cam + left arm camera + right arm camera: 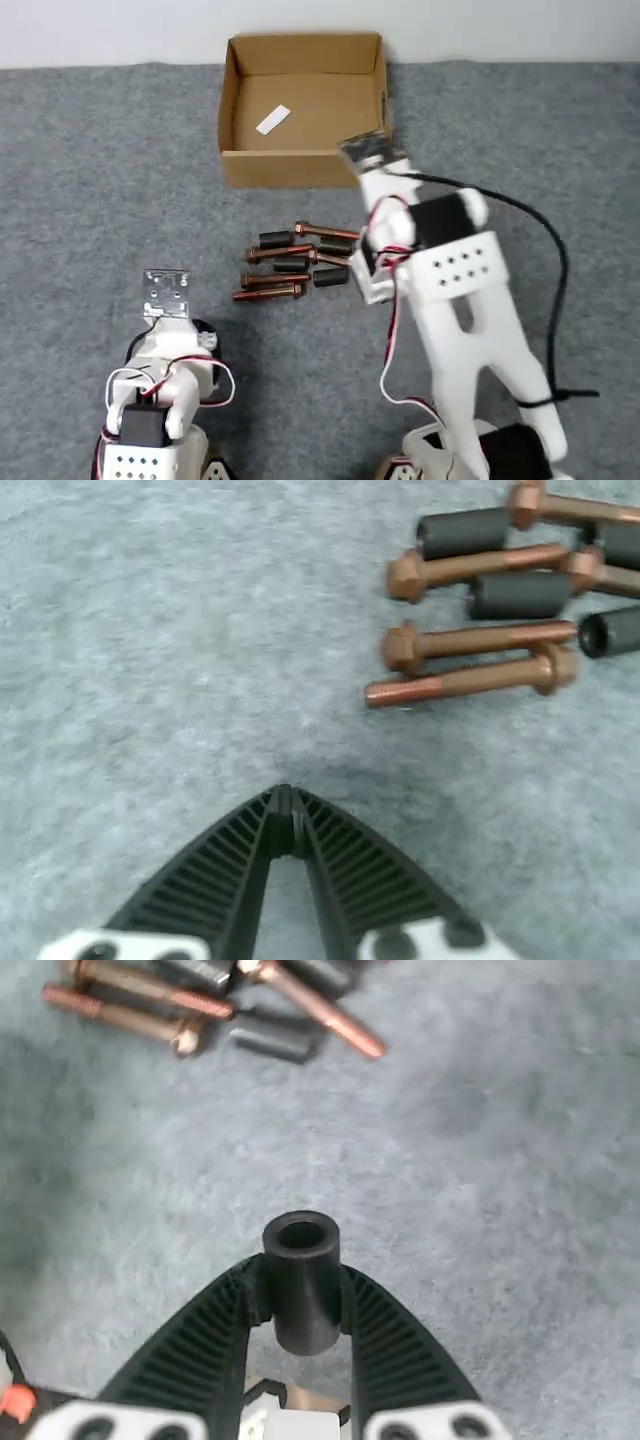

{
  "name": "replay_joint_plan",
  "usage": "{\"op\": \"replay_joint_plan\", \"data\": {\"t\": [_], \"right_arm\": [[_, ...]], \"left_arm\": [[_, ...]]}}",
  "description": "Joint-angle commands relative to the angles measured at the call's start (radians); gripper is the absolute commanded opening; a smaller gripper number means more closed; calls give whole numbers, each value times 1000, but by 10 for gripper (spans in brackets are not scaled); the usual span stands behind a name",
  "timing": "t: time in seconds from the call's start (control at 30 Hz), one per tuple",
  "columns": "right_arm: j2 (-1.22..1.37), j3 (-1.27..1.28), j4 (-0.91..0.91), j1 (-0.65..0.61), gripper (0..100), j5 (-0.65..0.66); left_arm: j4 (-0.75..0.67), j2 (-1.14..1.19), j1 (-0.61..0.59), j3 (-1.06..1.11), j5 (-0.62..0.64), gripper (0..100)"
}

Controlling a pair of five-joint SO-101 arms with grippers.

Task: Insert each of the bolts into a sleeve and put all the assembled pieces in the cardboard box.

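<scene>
Several copper bolts (272, 287) and short black sleeves (330, 277) lie mixed on the grey carpet in front of the cardboard box (290, 168). My right gripper (303, 1282) is shut on a black sleeve (302, 1260) and holds it above the carpet, bore showing, away from the pile of bolts (130, 1010). My left gripper (285, 798) is shut with nothing in it, low over bare carpet, a short way from the bolts (465, 678) and sleeves (520, 595). In the high view the left arm (165, 300) sits left of the pile and the right arm (440, 260) right of it.
The open box holds a small white slip (273, 120). A black cable (545, 240) runs along the right arm. Grey carpet (100, 180) stretches to the left and right of the pile.
</scene>
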Motion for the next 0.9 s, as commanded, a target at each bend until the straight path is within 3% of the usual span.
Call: {"op": "replay_joint_plan", "data": {"t": [0.0,0.07,0.23,0.4,0.67,0.87], "right_arm": [[-79,-58,44,62,9,-18],[-97,-58,44,84,9,-18],[-120,-58,44,154,9,-18],[-119,-57,44,232,9,-18],[-122,-57,44,308,9,-18],[-122,-41,42,367,9,-18]], "left_arm": [[0,-6,84,-7,-6,8],[-2,-8,101,-15,-34,8],[-29,-8,9,-61,-269,8],[-15,2,-72,-147,-276,7],[11,17,-78,-262,-279,7],[103,333,-71,-561,-279,7]]}}
